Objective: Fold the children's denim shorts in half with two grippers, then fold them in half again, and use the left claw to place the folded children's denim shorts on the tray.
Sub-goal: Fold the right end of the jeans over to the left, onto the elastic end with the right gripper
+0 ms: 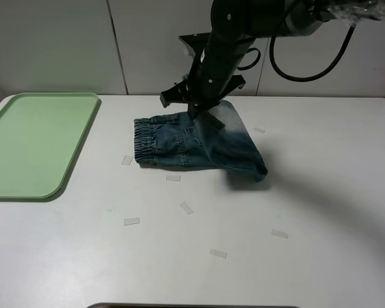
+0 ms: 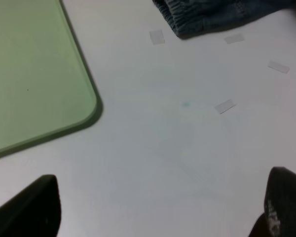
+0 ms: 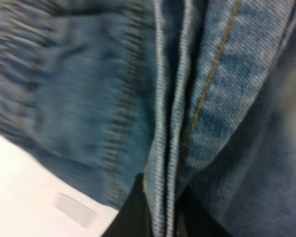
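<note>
Table (image 1: 321,212): white, fills the high view.

Tray (image 1: 32,144): pale green, at the left edge of the frame, nothing on it.

Shorts (image 1: 170,144): centre of frame, a little above the middle, well apart from the tray. The gathered waistband (image 1: 141,142) lies flat to the left. The right-hand leg part is raised and draped over. Judged mid-fold; whether first or second fold cannot be told.

Right gripper (image 1: 199,114): comes down from the upper centre, closed on a doubled hem of the shorts. The wrist view shows seam edges pinched between the dark jaws.

Left gripper (image 2: 158,219): jaws wide apart, nothing between them, above bare table beside the tray's rounded corner.

Tape bits (image 1: 131,221): scattered below the shorts.

Handling, judged: light, soft denim that drapes but holds a fold. The thick waistband and seams give the firmest purchase. Pinch through all layers at an edge, or the stack slides apart.
</note>
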Controlling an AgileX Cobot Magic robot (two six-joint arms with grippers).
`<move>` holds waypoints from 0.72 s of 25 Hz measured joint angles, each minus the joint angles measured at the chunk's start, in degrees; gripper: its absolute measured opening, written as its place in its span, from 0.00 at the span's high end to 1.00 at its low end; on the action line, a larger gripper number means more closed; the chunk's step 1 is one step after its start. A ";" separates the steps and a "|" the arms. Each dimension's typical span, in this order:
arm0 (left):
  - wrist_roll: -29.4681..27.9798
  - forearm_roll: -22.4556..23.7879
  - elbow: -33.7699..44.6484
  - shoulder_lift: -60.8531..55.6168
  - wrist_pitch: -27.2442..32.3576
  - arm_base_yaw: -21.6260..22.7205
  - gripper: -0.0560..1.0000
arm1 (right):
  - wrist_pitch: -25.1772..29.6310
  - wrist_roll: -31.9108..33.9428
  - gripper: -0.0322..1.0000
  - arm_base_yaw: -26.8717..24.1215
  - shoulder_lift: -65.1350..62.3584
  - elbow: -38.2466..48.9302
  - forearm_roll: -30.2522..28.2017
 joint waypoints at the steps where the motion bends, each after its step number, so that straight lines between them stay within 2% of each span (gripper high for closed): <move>1: 0.00 0.00 0.00 0.00 0.00 0.00 0.17 | -0.87 0.61 0.97 0.72 0.00 0.00 0.65; 8: 0.00 0.00 0.00 0.00 0.00 0.00 0.17 | -5.82 2.39 0.96 4.31 0.00 0.05 4.28; 10: 0.00 0.00 0.00 0.00 0.00 0.00 0.17 | -7.58 1.21 0.84 5.21 0.00 0.05 4.53; 13: 0.00 0.00 0.00 0.00 0.00 0.00 0.17 | -10.67 -2.57 0.48 6.96 0.00 0.05 5.10; 14: 0.00 0.00 0.00 0.00 0.00 0.00 0.17 | -11.70 -3.78 0.41 7.67 0.00 0.05 5.48; 15: 0.00 0.00 0.00 0.00 0.00 0.00 0.17 | -12.68 -4.19 0.36 8.41 0.00 0.05 5.65; 18: 0.00 0.00 0.00 0.00 0.00 0.00 0.17 | -14.60 -5.68 0.31 10.40 0.00 0.05 5.82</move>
